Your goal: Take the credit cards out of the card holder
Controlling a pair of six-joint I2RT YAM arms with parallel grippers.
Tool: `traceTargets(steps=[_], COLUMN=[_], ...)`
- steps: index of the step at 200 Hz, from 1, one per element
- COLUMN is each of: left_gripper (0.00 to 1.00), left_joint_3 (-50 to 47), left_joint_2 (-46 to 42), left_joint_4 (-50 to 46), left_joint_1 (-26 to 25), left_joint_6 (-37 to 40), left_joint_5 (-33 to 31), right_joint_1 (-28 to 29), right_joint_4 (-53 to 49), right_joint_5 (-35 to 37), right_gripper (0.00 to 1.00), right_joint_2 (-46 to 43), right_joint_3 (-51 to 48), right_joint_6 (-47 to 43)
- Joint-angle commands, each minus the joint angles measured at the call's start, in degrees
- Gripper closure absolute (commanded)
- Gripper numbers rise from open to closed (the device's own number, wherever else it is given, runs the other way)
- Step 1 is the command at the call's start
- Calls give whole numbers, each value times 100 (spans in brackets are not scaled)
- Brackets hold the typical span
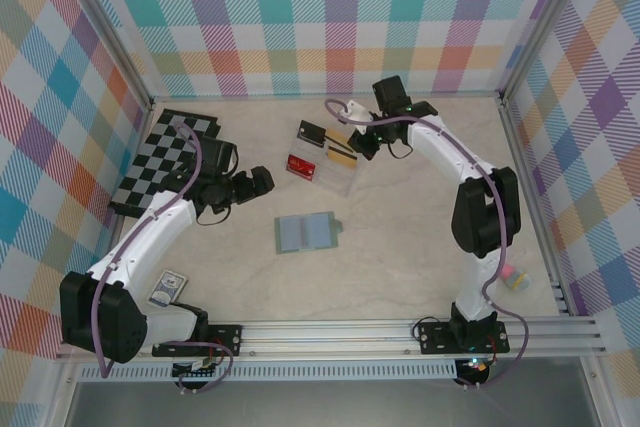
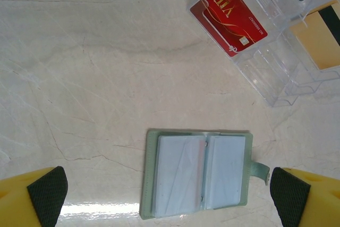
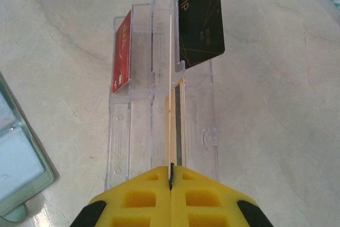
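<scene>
Right gripper (image 3: pixel 171 173): pressed together, pinching the yellow-orange card (image 3: pixel 168 126) edge-on over the clear tray (image 3: pixel 208 131).
Card axis: runs 12 to 6 o'clock, in line with the tray slots.
Other credit cards: the red card (image 3: pixel 121 51) and the black card (image 3: pixel 201 19) stand in the tray.
Card holder (image 1: pixel 306 233): lies open, pockets apparently empty, at 7 o'clock from the right gripper and 4 o'clock from the left gripper (image 1: pixel 250 187) in the top view.
Left gripper: spread wide, holding nothing, and the nearer to the holder.
Likely next: release the card into its slot.

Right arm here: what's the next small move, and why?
Probably open the right end effector to release the yellow card: shut on its edge, it appears held over a slot of the clear tray, beside the red card and black card.
</scene>
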Motion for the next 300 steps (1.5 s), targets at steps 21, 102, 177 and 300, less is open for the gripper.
traceTargets(steps=[21,102,177,300], left_gripper=[0,0,0,0], left_joint_3=[-39,-7,65,116], left_joint_2=[-39,57,127,187], left_joint_4=[-60,-74,-76,-101], left_joint_1=[67,62,65,62], left_joint_6=[75,141,173,287], left_joint_5=[76,219,457,596], right_joint_1=[-92,-127,-127,-121], right_joint_4=[-468,-783,-1027,-898], right_joint_5=[-334,-136,-71,-535], right_gripper=[100,100,94,73], right_joint_2=[366,682,866,620], right_joint_3=[433,666,870,918], right_joint_6=[-274,-310,-319,76])
